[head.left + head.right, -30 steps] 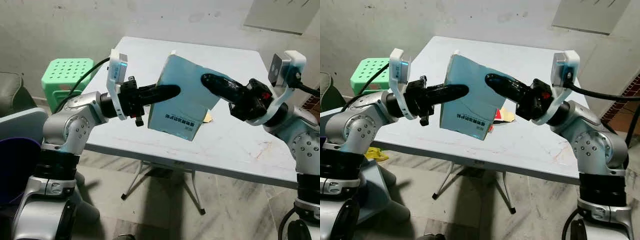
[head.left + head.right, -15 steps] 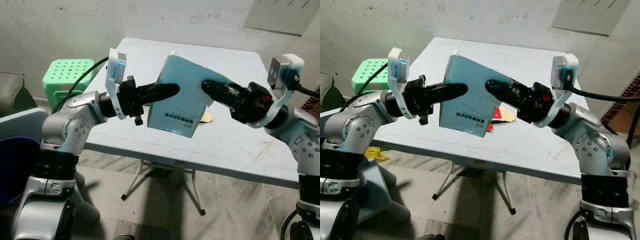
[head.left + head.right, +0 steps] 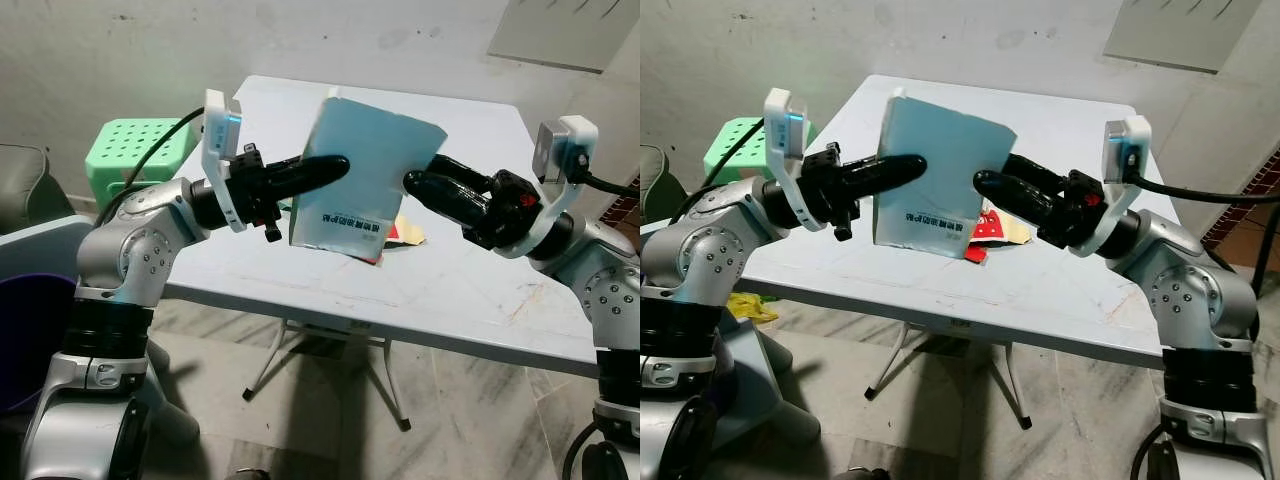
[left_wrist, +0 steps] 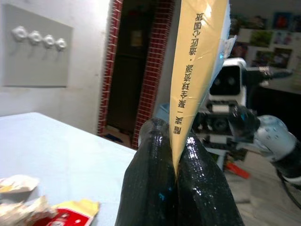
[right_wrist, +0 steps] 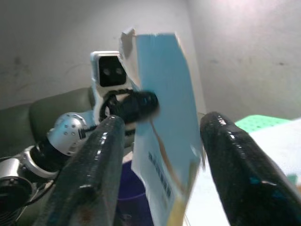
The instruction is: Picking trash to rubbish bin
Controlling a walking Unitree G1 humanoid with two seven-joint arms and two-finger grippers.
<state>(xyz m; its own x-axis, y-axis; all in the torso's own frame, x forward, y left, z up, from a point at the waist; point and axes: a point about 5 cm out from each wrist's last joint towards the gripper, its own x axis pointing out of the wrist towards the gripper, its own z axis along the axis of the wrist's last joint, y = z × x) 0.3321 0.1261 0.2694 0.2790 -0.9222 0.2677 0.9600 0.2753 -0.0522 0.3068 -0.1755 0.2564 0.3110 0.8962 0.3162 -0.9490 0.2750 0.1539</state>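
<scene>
Pale-blue packet (image 3: 362, 172) is being pinched clear of the counter (image 3: 470, 290) at frame centre by the clenched left gripper (image 3: 325, 171), ready for binning, while the right gripper (image 3: 425, 182), fingers spread, is being held just beside it.

Green stool (image 3: 135, 147) — beside pale table (image 3: 480, 290).

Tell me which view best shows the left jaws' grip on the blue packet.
The left wrist view: the left gripper has its jaws shut on the blue packet edge. The eye views show its broad face; the right wrist view shows it between the open right gripper jaws.
</scene>
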